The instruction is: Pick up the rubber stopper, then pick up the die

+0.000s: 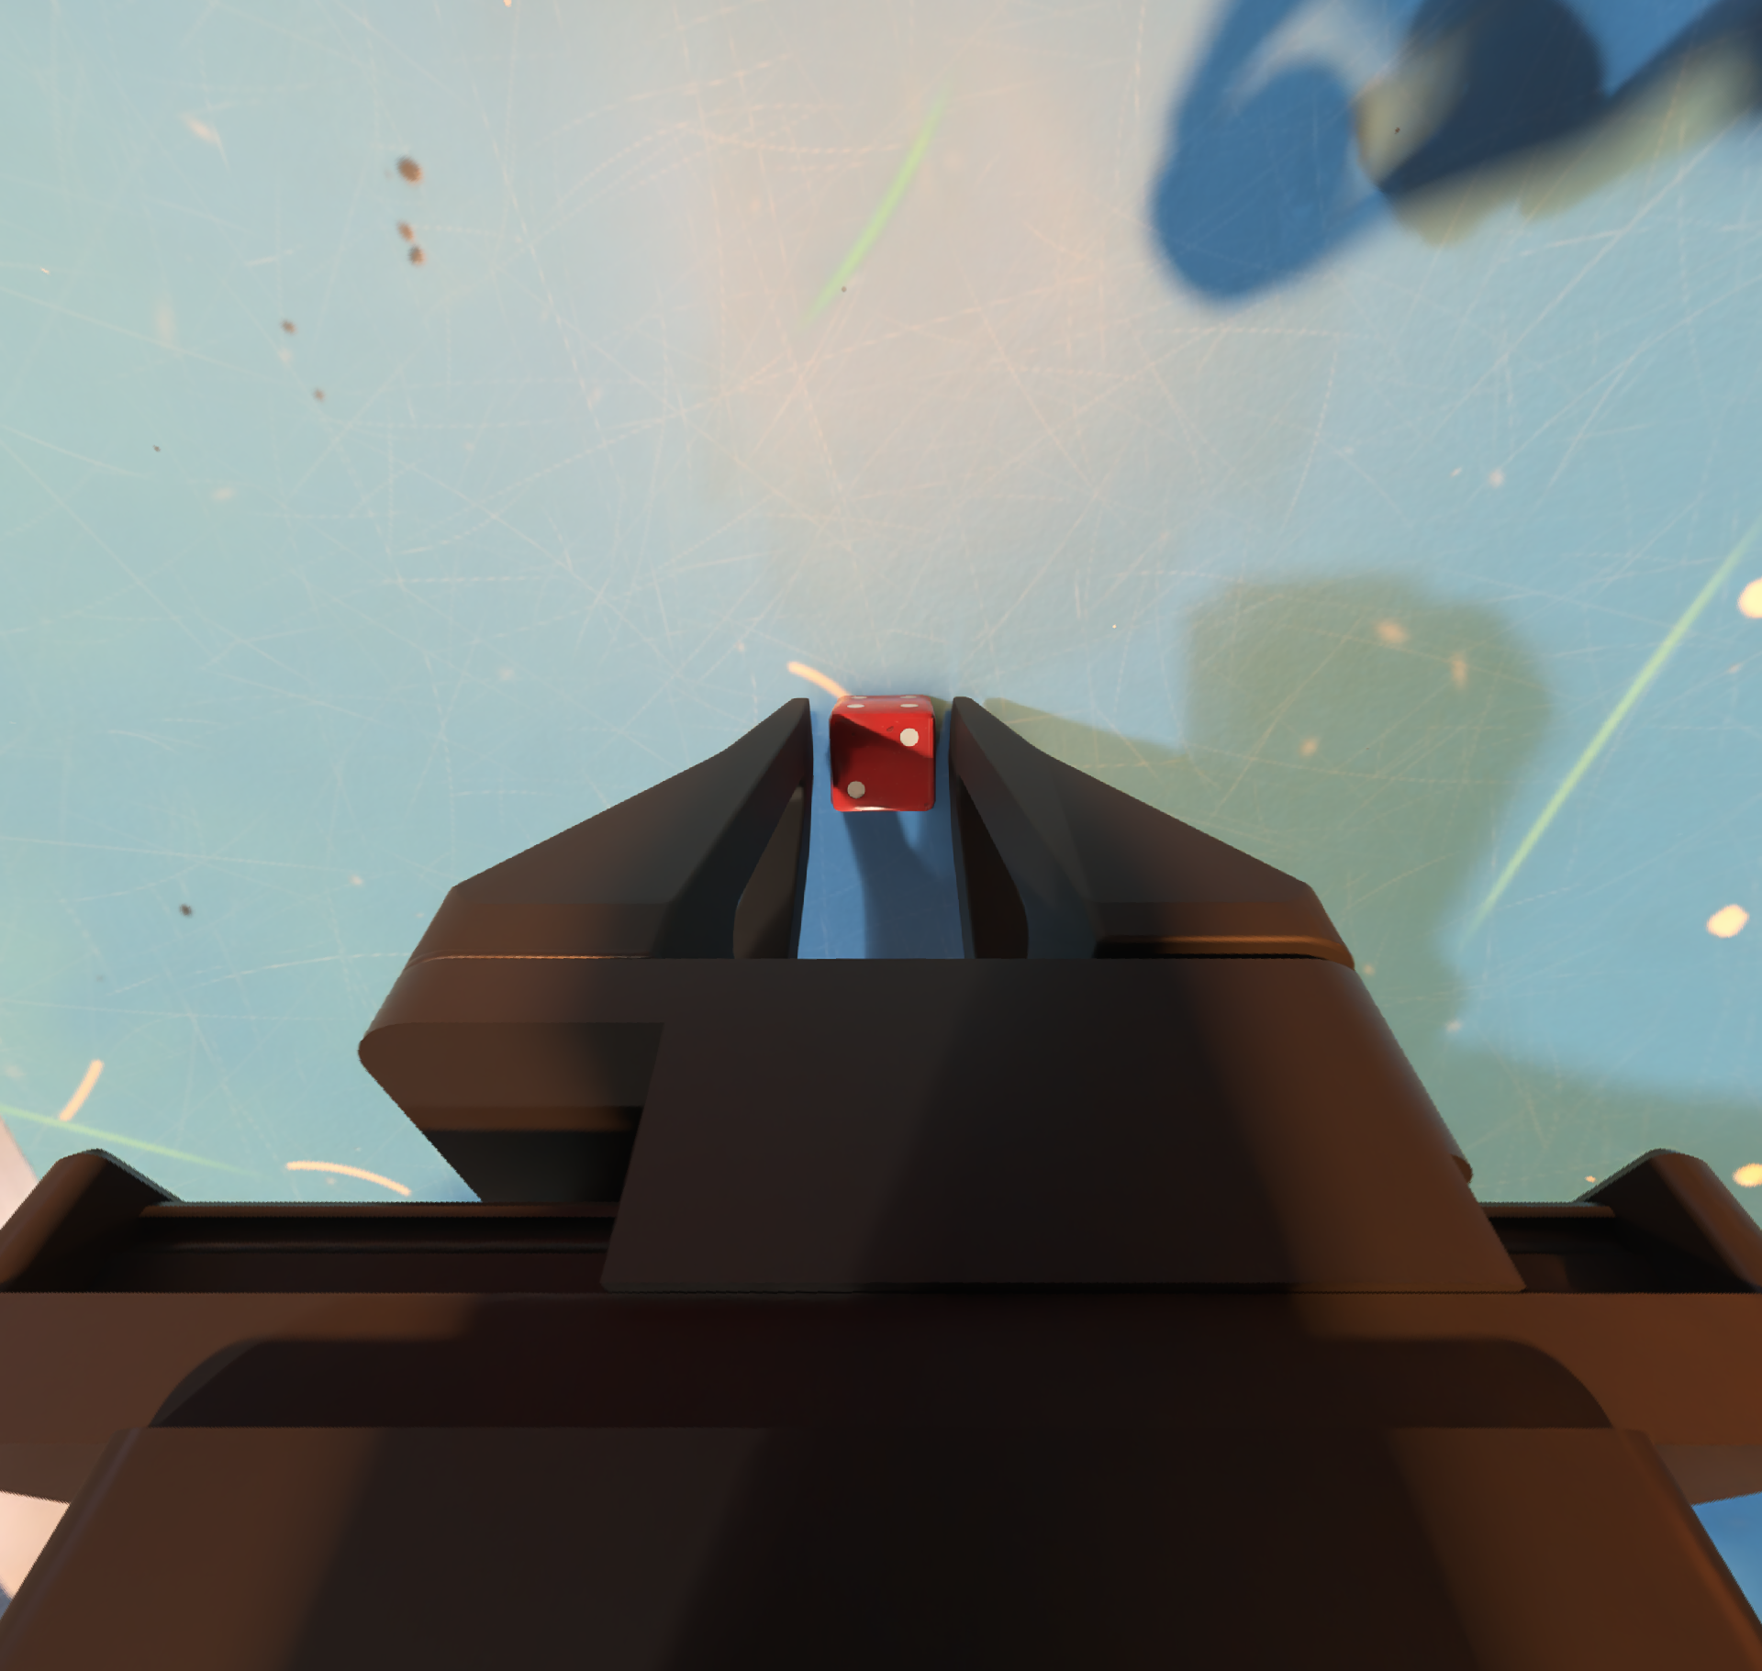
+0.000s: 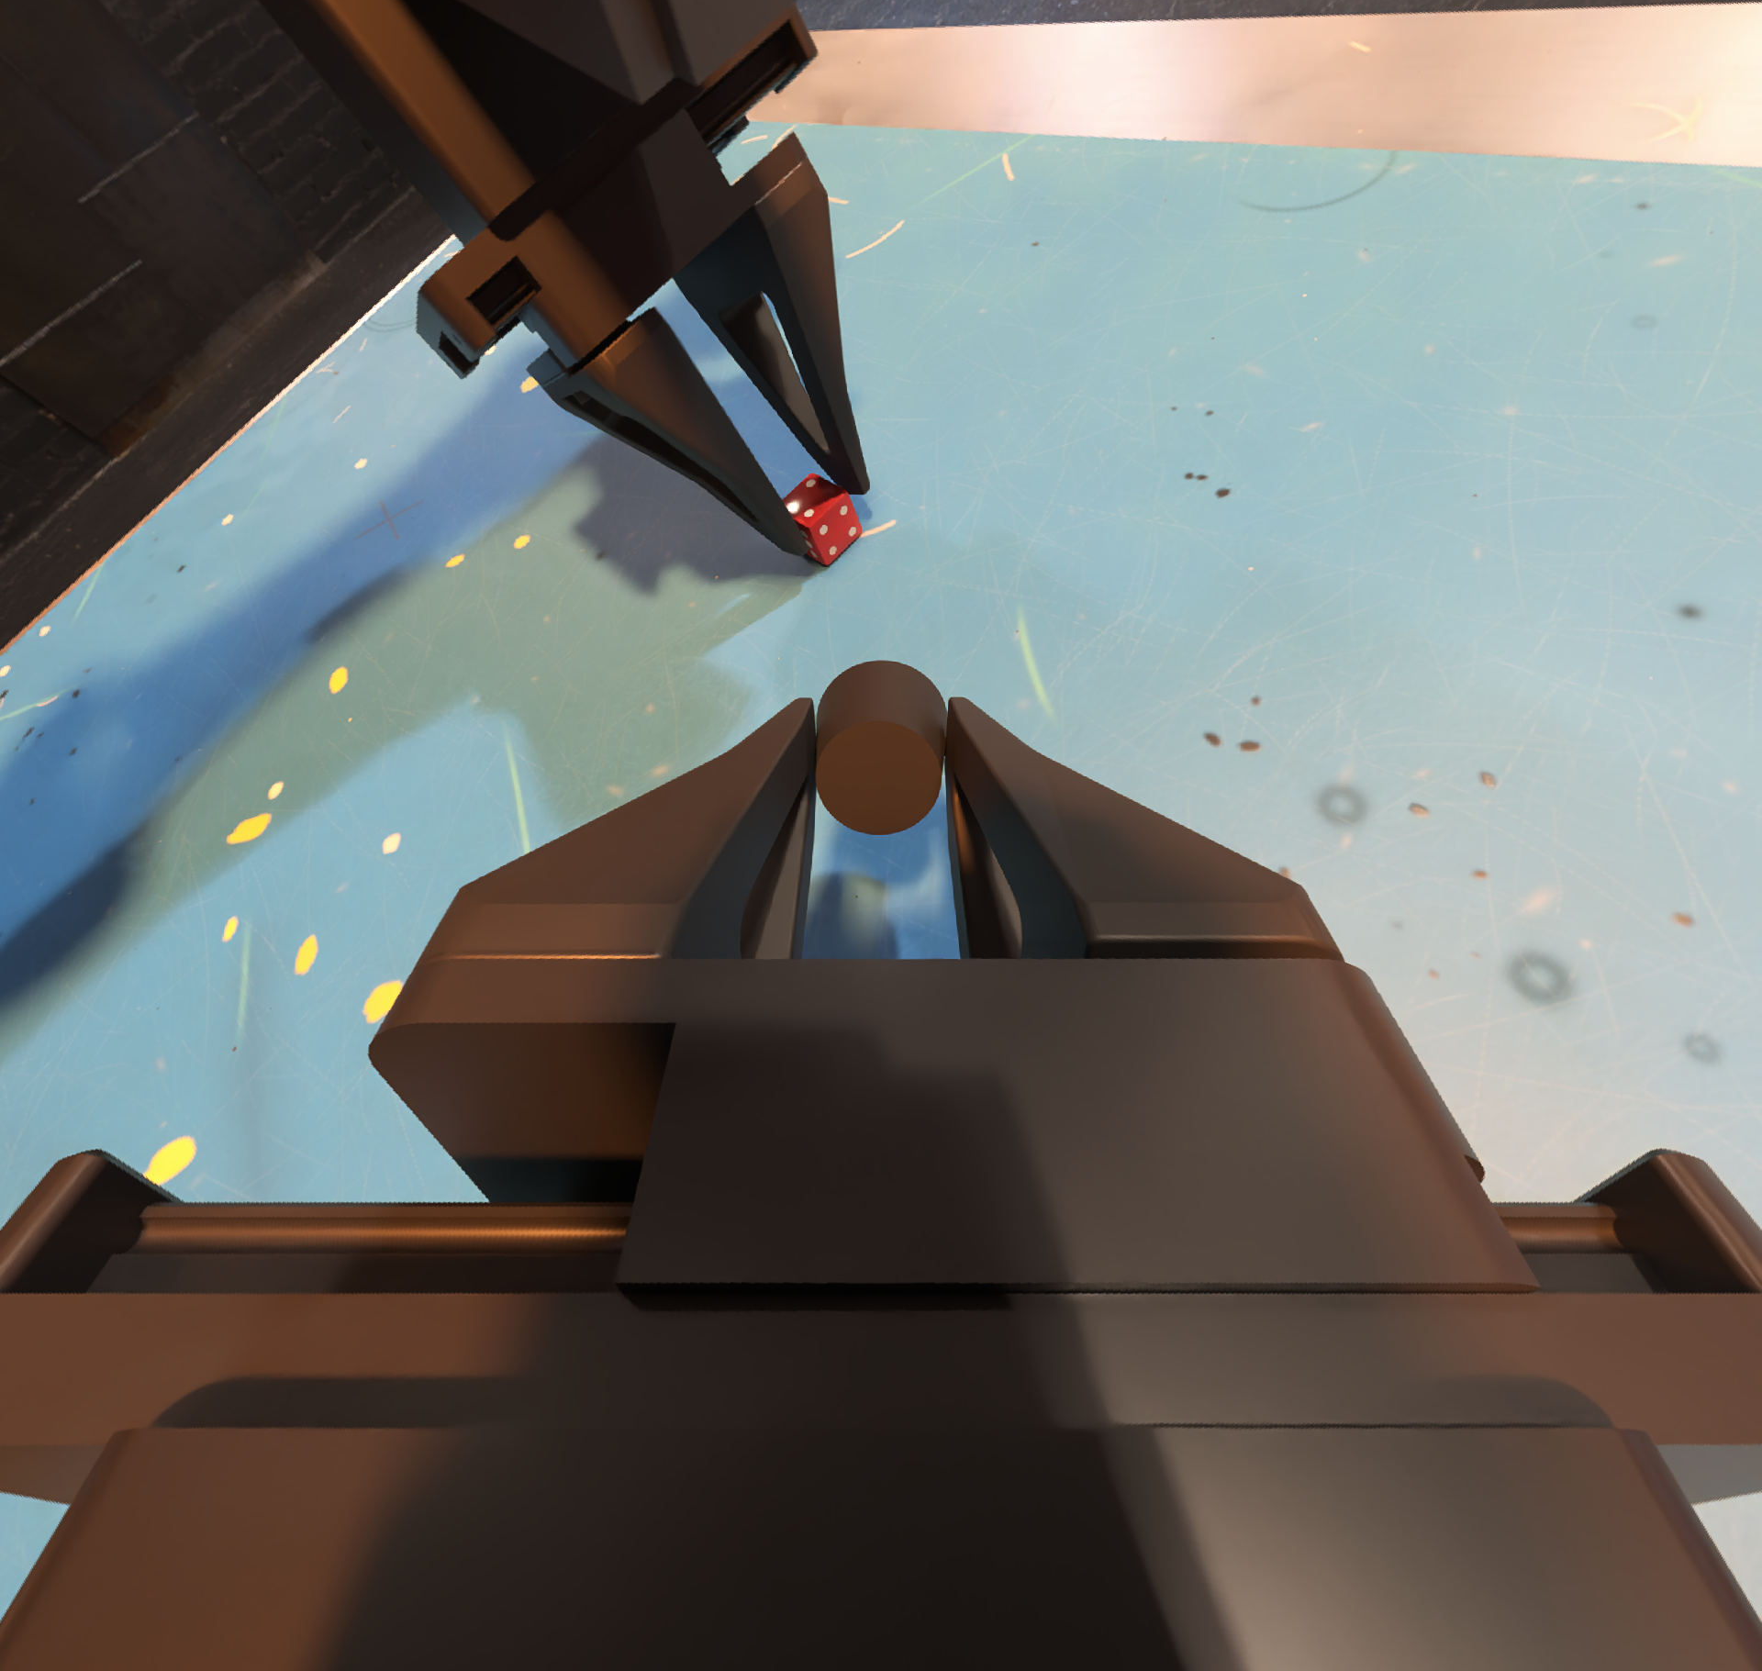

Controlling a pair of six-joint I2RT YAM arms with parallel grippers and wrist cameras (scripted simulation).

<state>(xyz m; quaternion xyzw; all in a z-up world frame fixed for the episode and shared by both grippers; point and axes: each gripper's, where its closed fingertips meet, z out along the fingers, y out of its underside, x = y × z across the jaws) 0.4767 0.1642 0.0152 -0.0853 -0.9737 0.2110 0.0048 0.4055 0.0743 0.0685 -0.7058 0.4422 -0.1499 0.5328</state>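
The red die [image 1: 880,755] with white pips sits on the blue table between the fingertips of my left gripper [image 1: 882,720]. The jaws stand narrowly apart, and a slim gap shows on each side of the die. In the right wrist view the left gripper [image 2: 828,512] points down at the table with its fingertips flanking the die [image 2: 826,519]. My right gripper [image 2: 880,720] is shut on the brown rubber stopper [image 2: 879,772], a short cylinder with its round end facing the camera. It holds the stopper above the table.
The scratched, speckled blue table top [image 2: 1335,481] ends at a pale strip [image 2: 1239,81] at the back and at a dark floor on the left. A blurred dark shadow of the other arm [image 1: 1526,100] lies on the table at the upper right in the left wrist view.
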